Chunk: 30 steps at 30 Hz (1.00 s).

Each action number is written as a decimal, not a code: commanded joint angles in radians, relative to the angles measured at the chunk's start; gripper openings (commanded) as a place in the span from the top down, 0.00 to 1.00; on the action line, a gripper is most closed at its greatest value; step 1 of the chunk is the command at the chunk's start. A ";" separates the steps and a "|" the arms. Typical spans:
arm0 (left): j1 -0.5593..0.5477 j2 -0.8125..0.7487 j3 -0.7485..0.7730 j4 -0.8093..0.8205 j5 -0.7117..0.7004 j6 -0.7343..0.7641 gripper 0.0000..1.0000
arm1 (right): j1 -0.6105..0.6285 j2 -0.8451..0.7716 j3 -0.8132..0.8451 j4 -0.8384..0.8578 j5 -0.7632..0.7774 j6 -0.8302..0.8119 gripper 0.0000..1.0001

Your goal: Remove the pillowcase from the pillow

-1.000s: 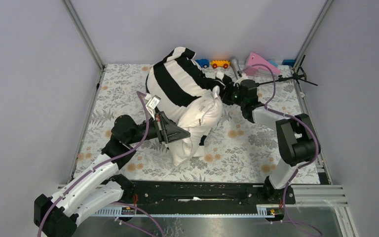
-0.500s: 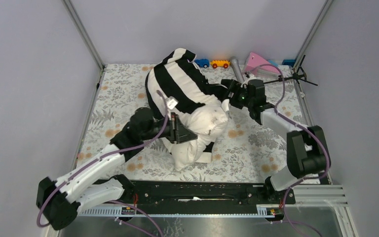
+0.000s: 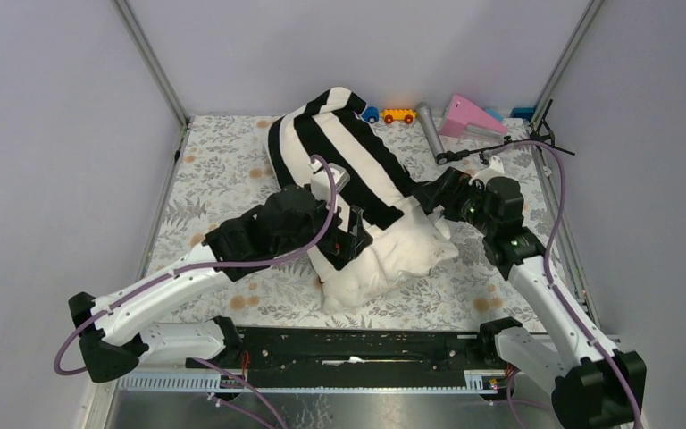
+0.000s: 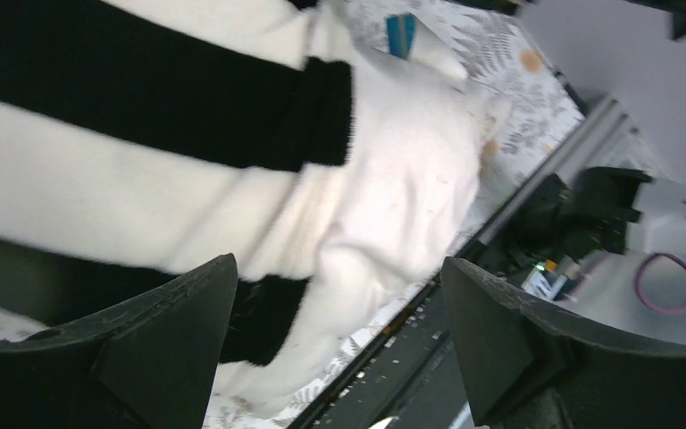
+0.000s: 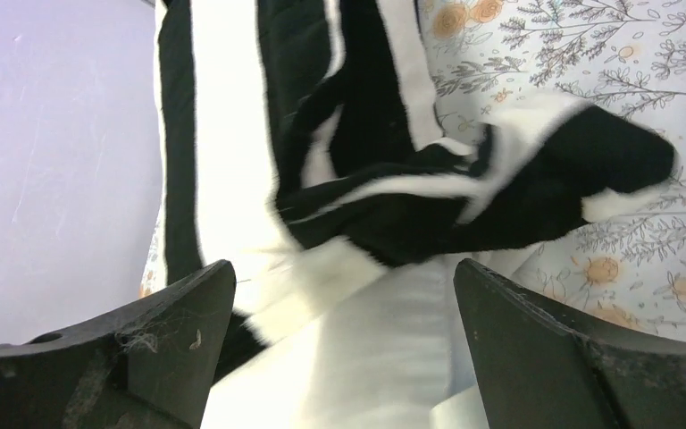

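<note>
Pillow (image 3: 391, 259) apparently runs far-left to near-right.

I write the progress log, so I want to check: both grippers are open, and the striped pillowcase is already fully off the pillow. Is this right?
Not fully off. The left gripper and right gripper are open, but the pillowcase covers the far part of the pillow; only the near cream end is bare, per the top external view.
</note>
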 commanded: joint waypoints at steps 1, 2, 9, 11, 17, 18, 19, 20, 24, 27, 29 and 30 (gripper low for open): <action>-0.025 0.069 0.085 -0.131 -0.227 0.060 0.10 | 0.002 -0.087 0.002 -0.169 -0.037 -0.036 0.00; -0.031 0.094 0.098 -0.139 -0.236 0.060 0.10 | 0.002 -0.098 0.001 -0.190 -0.064 -0.037 0.00; -0.049 0.265 0.156 -0.138 -0.231 0.097 0.10 | 0.002 -0.206 -0.101 -0.274 -0.203 -0.008 0.00; -0.048 0.309 0.165 -0.140 -0.233 0.105 0.12 | 0.003 -0.249 -0.137 -0.306 -0.192 -0.016 0.00; -0.032 0.383 0.206 -0.189 -0.381 0.032 0.48 | 0.003 -0.312 -0.221 -0.339 -0.179 -0.012 0.01; -0.020 0.380 0.205 -0.189 -0.390 0.019 0.51 | 0.003 -0.309 -0.235 -0.335 -0.186 -0.006 0.03; -0.005 0.373 0.200 -0.187 -0.390 0.008 0.53 | 0.002 -0.303 -0.248 -0.331 -0.195 -0.001 0.05; 0.016 0.363 0.193 -0.183 -0.386 -0.003 0.54 | 0.002 -0.299 -0.258 -0.324 -0.204 0.002 0.10; 0.137 0.319 0.138 -0.171 -0.365 -0.052 0.63 | 0.004 -0.287 -0.274 -0.316 -0.198 -0.006 0.94; 0.296 0.281 0.053 -0.116 -0.239 -0.077 0.68 | 0.002 -0.290 -0.255 -0.338 -0.149 -0.022 1.00; 0.383 0.246 -0.007 -0.058 -0.180 -0.106 0.68 | 0.001 -0.299 -0.235 -0.360 -0.091 -0.029 1.00; 0.416 0.226 -0.039 -0.029 -0.172 -0.127 0.66 | 0.002 -0.308 -0.226 -0.368 -0.055 -0.028 1.00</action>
